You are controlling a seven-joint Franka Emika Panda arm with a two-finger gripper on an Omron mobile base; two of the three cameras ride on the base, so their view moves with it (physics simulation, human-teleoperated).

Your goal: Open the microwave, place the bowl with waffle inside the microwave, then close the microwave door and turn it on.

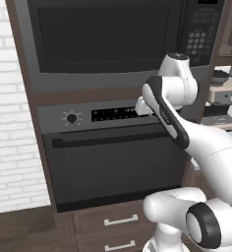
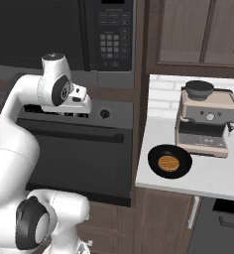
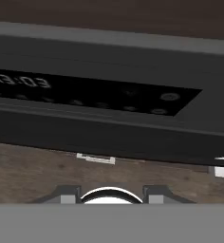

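Observation:
The microwave (image 1: 29, 74) is built in above the oven, and its dark-glass microwave door (image 1: 103, 39) is shut. Its black keypad (image 2: 109, 44) sits at the right of the door. The bowl with waffle (image 2: 169, 161), black with a golden round waffle, rests on the white counter to the right, in front of the coffee machine. My gripper (image 2: 83, 105) hovers close to the oven's control panel, below the microwave and left of the bowl. In the hand view the gripper (image 3: 111, 193) faces the oven's clock display (image 3: 23, 81); its tips stand apart with nothing between them.
The black-windowed oven (image 1: 113, 167) with a knob (image 1: 72, 118) and bar handle sits under the microwave, drawers (image 1: 120, 221) below it. A beige coffee machine (image 2: 208, 124) stands on the counter (image 2: 213, 181) under wooden cabinets (image 2: 198, 30). A white brick wall (image 1: 10, 123) lies left.

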